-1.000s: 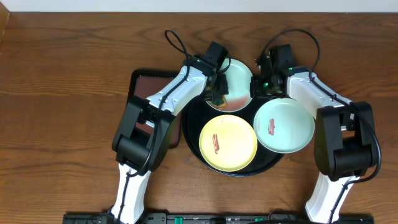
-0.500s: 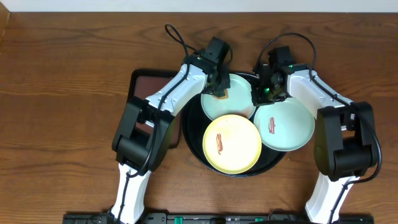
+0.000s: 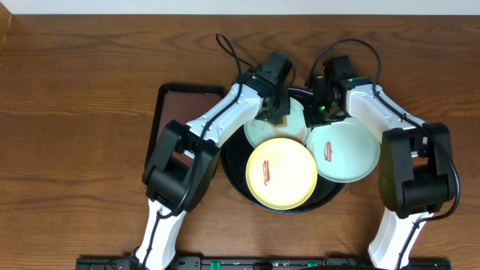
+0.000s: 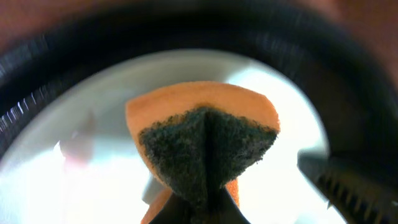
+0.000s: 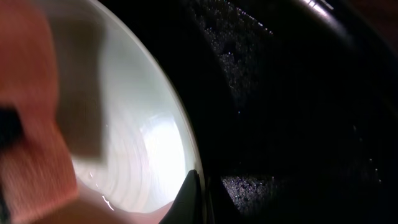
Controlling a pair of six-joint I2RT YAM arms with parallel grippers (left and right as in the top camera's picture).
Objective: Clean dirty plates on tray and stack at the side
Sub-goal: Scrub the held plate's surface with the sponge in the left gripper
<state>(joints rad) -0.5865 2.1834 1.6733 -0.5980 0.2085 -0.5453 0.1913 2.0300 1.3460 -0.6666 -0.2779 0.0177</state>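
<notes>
The black tray [image 3: 234,169] holds three plates. The back mint plate [image 3: 259,131] lies under my left gripper [image 3: 279,114], which is shut on an orange sponge [image 4: 205,134] with a dark scouring face and presses it on this plate [image 4: 93,168]. My right gripper [image 3: 318,112] is shut on the same plate's right rim [image 5: 149,124], jaws [image 5: 198,194] pinching the edge over the tray floor [image 5: 280,93]. The yellow plate [image 3: 289,180] at the front and the right mint plate [image 3: 352,154] each carry a red-brown smear.
A smaller rectangular dark brown tray [image 3: 184,112] lies left of the black tray, partly under my left arm. The yellow plate overlaps the back mint plate's front edge. Wooden table [image 3: 75,150] surrounds everything.
My left gripper has slid the sponge rightward across the back mint plate. That plate and the yellow plate have shifted slightly. The right gripper stays on the rim.
</notes>
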